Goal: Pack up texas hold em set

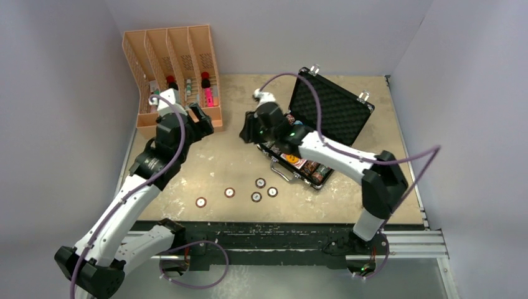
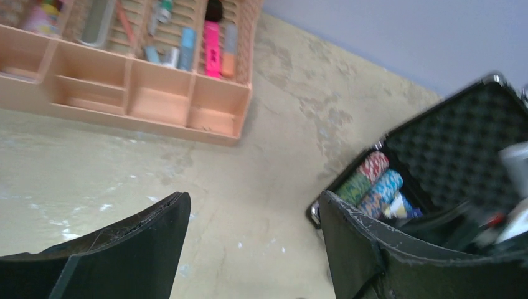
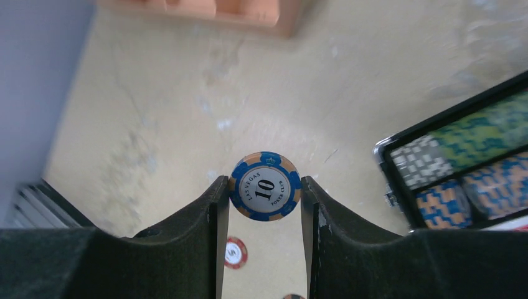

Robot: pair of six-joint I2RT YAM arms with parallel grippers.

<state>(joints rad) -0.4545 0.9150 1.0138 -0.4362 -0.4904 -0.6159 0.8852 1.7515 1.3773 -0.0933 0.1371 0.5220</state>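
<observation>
Right end effector [image 3: 264,187] pinches blue 10 chip [image 3: 265,194] by its edges over the worktop [image 1: 230,162], just left of the open briefcase [image 1: 330,112]. Right arm [image 1: 336,156] lies across the case tray. Left end effector [image 2: 254,200] is spread wide and empty near the orange rack [image 1: 174,56]. Five loose chips [image 1: 256,197] sit out front.
</observation>
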